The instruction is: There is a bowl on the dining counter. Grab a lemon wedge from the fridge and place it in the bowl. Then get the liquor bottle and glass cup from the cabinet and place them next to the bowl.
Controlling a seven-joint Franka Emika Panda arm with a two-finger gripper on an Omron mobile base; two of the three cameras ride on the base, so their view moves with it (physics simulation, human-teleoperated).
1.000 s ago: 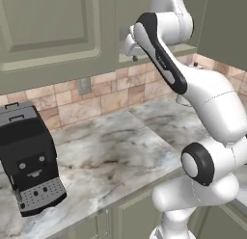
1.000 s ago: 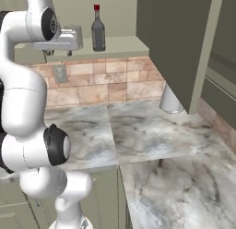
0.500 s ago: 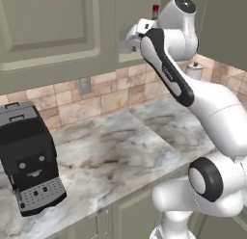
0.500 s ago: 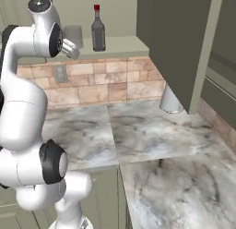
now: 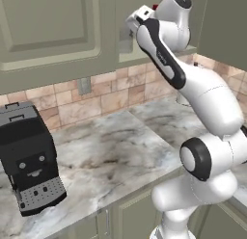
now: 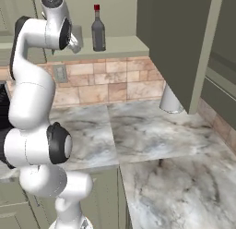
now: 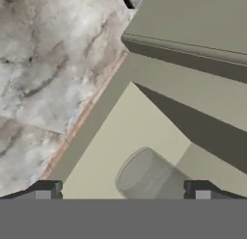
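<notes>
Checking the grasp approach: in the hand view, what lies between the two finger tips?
The glass cup on the bare cabinet shelf sits between the open gripper's tips.

bottle (image 6: 97, 29) on cabinet shelf (image 6: 124, 46), hand (image 6: 73, 42) left

Grey-veined white marble counter (image 6: 152, 131); tan and pink brick-pattern tile backsplash (image 6: 110, 82); olive-green cabinet door (image 6: 177, 43). I note a dark glass liquor bottle with a red cap (image 6: 97, 28), a translucent grey glass cup (image 7: 154, 178), and a black coffee machine with a speckled grey tray (image 5: 30, 163).
</notes>
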